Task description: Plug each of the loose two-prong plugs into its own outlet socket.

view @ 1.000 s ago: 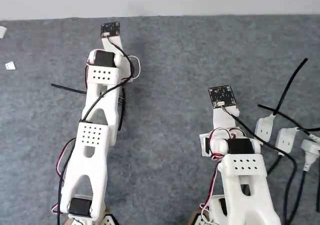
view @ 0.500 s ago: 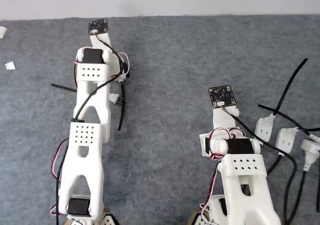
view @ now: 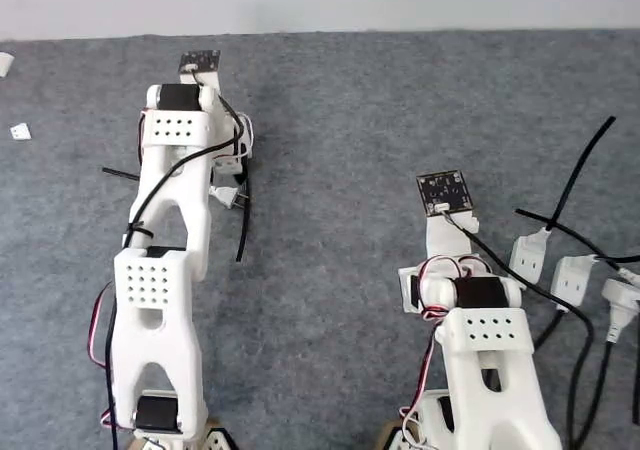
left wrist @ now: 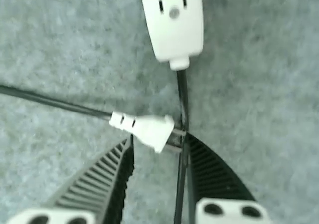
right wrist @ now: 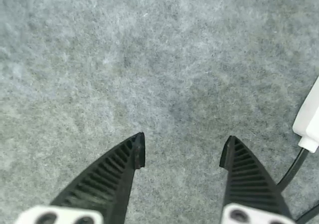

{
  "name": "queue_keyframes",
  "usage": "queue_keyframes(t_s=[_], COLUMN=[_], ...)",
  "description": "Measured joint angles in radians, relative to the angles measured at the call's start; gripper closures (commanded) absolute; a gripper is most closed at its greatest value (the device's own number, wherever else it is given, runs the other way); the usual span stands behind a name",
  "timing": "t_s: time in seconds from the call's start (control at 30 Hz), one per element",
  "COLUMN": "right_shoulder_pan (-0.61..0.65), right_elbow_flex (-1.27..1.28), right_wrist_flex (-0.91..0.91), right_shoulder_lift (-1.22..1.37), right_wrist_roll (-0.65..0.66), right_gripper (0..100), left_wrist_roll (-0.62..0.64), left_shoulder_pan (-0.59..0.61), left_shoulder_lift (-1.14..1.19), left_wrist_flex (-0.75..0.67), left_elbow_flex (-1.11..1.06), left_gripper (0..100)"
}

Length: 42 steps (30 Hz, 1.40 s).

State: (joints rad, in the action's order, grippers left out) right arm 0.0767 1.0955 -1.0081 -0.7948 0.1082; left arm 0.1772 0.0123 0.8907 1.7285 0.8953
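Left arm swung leftward; left jaws open w/ plug at tips, right jaws open.

**Left arm swinging aside, plug coming into sight**

The left arm is swinging toward its own left across the grey mat, its lower link leaning further from the middle of the table and its wrist end shifting the same way. In doing so it is uncovering the white two-prong plug, hidden under it a second ago, and more of a black cord just beside the arm.
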Motion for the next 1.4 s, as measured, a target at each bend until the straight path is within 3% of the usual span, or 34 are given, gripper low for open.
queue_keyframes(t_s=[0.27, 0.63, 0.9, 1.4], right_shoulder_pan=[0.000, -0.002, 0.000, 0.023], right_elbow_flex=[0.005, 0.025, 0.025, 0.025], right_wrist_flex=[0.000, 0.046, 0.046, 0.046], right_shoulder_lift=[0.000, 0.000, 0.000, 0.000], right_wrist_roll=[0.000, 0.000, 0.000, 0.002], right_gripper=[75.8, 75.8, 75.8, 75.8], left_wrist_roll=[-0.063, -0.046, -0.043, -0.064], left_shoulder_pan=[0.000, 0.000, 0.000, -0.003], left_shoulder_lift=[-0.129, -0.508, -0.560, -0.941], left_wrist_flex=[-0.009, -0.307, -0.427, -0.671], left_elbow_flex=[-0.173, -0.786, -1.117, -1.442], left_gripper=[85, 85, 85, 85])
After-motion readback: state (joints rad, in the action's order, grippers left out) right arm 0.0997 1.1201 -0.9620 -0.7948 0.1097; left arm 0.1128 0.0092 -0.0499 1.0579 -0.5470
